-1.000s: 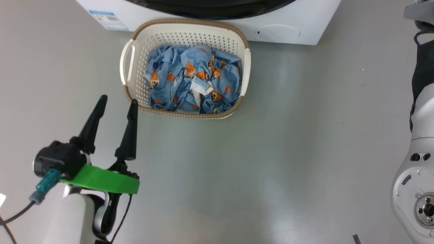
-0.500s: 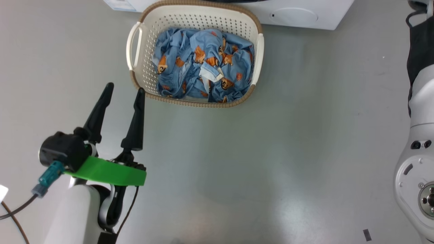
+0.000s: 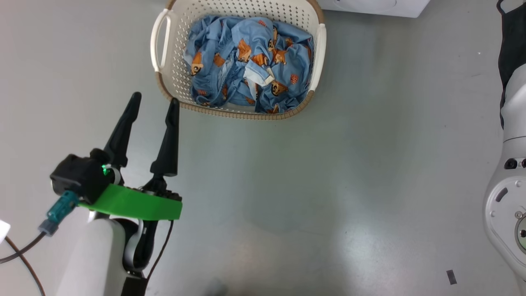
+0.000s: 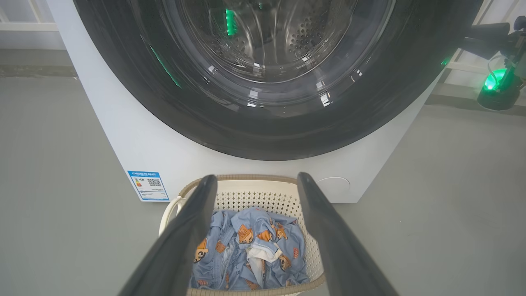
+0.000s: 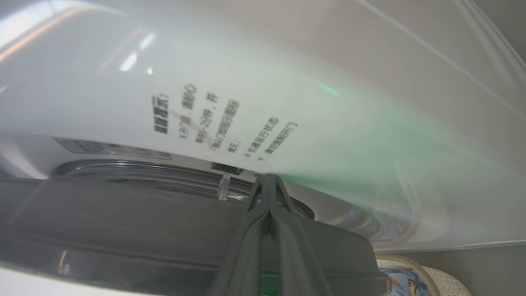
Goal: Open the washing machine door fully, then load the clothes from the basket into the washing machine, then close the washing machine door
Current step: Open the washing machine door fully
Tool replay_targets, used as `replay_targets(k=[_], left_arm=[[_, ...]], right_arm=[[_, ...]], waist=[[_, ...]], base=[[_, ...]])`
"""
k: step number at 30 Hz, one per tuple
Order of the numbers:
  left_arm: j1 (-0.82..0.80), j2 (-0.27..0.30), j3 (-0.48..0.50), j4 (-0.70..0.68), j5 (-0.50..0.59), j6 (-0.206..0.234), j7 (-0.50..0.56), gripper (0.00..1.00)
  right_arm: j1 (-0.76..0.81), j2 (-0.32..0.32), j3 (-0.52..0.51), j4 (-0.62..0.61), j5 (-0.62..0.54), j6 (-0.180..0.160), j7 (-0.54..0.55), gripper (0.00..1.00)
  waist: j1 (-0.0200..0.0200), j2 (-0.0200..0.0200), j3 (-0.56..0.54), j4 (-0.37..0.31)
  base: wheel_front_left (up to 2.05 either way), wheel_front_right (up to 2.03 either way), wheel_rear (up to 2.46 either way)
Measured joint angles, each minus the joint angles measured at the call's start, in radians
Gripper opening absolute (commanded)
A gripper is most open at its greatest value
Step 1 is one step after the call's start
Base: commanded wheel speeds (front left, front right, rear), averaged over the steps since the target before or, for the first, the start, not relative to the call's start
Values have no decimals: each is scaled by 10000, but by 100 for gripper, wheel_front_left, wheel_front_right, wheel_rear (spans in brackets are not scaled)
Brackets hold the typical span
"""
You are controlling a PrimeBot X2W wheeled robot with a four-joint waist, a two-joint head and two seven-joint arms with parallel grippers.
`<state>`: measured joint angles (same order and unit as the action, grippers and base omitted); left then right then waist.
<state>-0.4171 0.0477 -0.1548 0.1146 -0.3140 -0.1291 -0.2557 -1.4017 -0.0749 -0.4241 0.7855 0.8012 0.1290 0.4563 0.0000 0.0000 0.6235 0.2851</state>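
Observation:
The basket (image 3: 242, 115) stands on the floor before the washing machine (image 4: 135, 148), full of the clothes (image 3: 250, 61), blue with orange bears. The washing machine door (image 4: 263, 135) looks closed or nearly so, its glass showing the steel drum. My left gripper (image 3: 155, 98) hangs open and empty, short of the basket's near left corner. In the left wrist view its fingers (image 4: 189, 238) frame the basket (image 4: 242, 181). My right gripper (image 5: 267, 177) is shut, tips at the seam between the door's dark rim (image 5: 123, 222) and a white printed surface (image 5: 205, 115).
A blue label (image 4: 148, 186) sits low on the washer's front left. My right forearm (image 3: 509, 185) fills the head view's right edge. The right gripper (image 4: 466, 39) with a green light shows by the door's right side. Grey floor (image 3: 328, 185) surrounds the basket.
The head camera has shifted, so the basket sits higher in the picture and the washer has almost slid off the top. The left gripper stays open in much the same pose.

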Motion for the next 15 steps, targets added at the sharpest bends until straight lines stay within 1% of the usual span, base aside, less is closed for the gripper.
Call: replay_targets(k=[12, 15], left_arm=[[-137, -71, 0, 0, -12, 0, 0, 100], [-137, -81, 10, 2, -12, 0, 0, 100]], right_arm=[[-202, -226, 378, 255, 136, 0, 474, 0], [-243, -301, 453, 399, 240, -2, 842, 0]], waist=[[0, 0, -22, 159], [0, 0, -48, 169]], base=[[0, 0, 0], [0, 0, 0]])
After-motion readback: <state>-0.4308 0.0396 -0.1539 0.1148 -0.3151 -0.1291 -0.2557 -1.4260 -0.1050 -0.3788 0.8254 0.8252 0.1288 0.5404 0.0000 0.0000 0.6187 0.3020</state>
